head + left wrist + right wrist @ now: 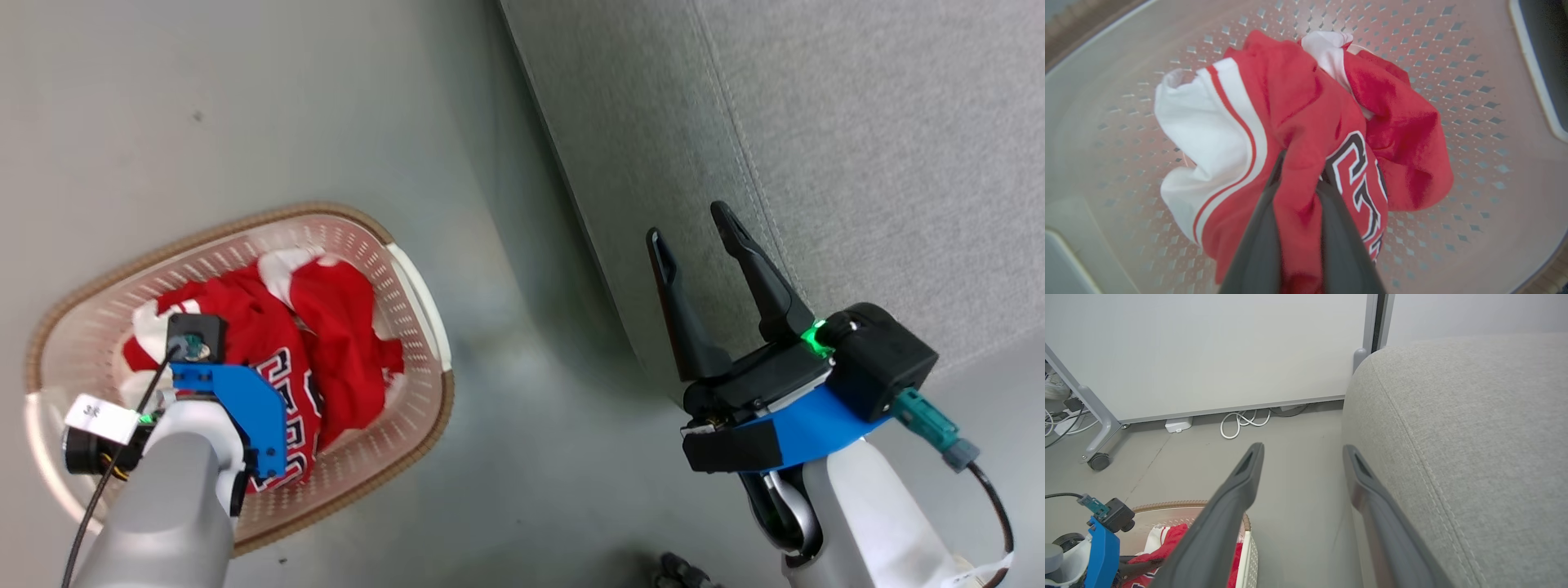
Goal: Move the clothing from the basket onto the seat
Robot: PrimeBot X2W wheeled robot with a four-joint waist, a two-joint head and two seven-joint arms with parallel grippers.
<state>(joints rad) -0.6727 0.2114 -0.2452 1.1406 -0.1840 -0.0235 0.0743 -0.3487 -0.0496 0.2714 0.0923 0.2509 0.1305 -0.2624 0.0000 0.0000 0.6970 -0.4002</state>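
Left gripper point(1300, 171) clamped on a fold of the red basketball clothing point(1306, 102), lying in the oval cream perforated plastic basket point(418, 294). Lift straight up past the rim point(445, 400); shorts point(1208, 134) may drag along. Right gripper point(690, 222) spread, empty, beside the light-grey fabric seat point(857, 163) edge, possibly blocking the carry.

Grey floor point(506, 457): basket point(420, 298) near seat point(857, 122); white cable point(1243, 419) near wall point(1208, 351).

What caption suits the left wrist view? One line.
Left gripper pinching the red black-lettered jersey inside the cream-white perforated plastic basket.
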